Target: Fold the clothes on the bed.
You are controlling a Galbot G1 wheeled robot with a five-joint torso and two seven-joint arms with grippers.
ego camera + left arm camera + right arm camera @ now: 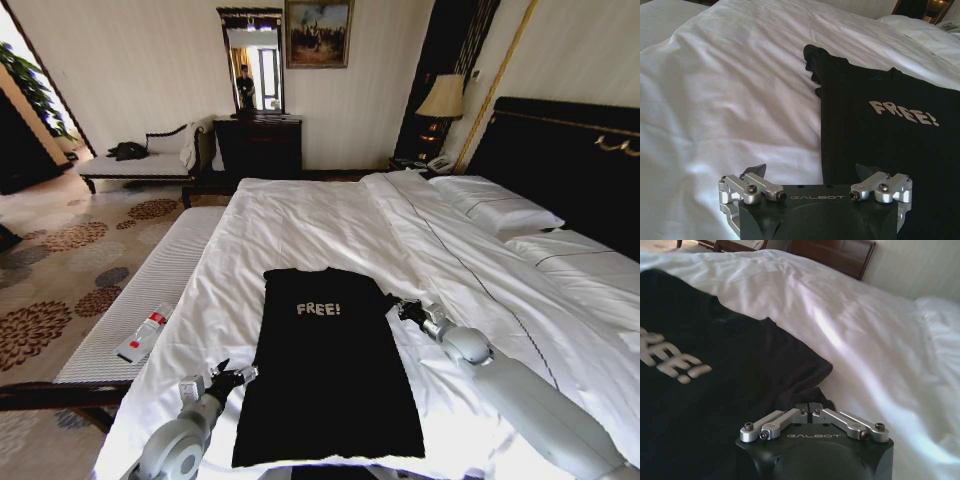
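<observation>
- The bed (330, 215) is made up with a white duvet (300, 230) and pillows (500, 212) against a dark headboard (570, 150).
- A long white-cushioned bench (150, 300) runs along the bed's left side, with a small red-and-white package (143, 335) lying on it.
- The black top (325, 365) lies flat on the duvet near the foot of the bed, chest up, white "FREE!" lettering (318, 309) showing, collar toward the wall with the mirror.
- The right gripper (410, 311) sits at the top's right sleeve (805, 375); its jaws are pinched together on the sleeve's edge.
- The left gripper (232, 374) is at the top's left side edge, low over the duvet; in the left wrist view its jaws stand wide apart, one finger (756, 170) over white duvet, the other (867, 170) over the black fabric, gripping nothing.
</observation>
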